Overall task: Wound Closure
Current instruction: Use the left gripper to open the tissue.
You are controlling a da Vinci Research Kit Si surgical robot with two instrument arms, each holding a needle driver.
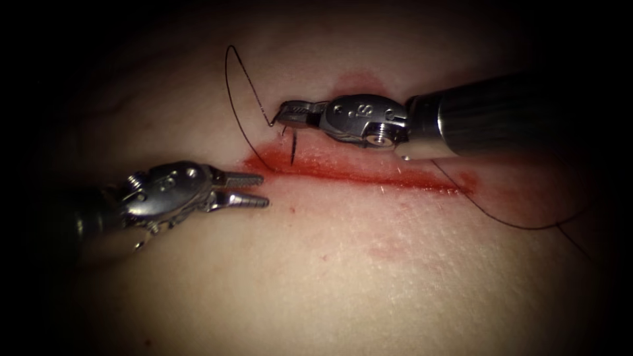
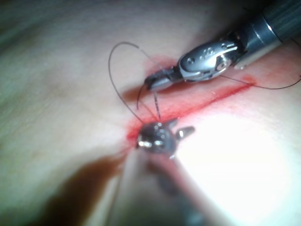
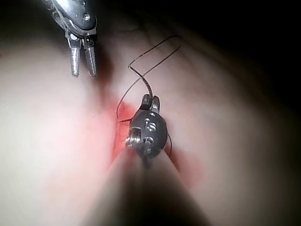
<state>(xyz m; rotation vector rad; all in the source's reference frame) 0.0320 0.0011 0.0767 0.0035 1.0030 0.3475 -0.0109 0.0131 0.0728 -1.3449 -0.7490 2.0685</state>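
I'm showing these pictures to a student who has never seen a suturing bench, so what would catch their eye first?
The red fluid along the cut in the pale tissue stands out first. Above the cut's left end, the right tool grips the needle, whose dark curve dips toward the red line, with thread looping up behind it. The left tool waits at the cut's left end, jaws open and holding nothing.

The thin dark thread (image 1: 232, 99) ran off behind the right arm's steel tool (image 1: 285, 116), its path hidden there. The dark curved needle (image 1: 293, 146) was too slight to read; how deep it sat in the pale tissue (image 1: 343, 264) couldn't be told.
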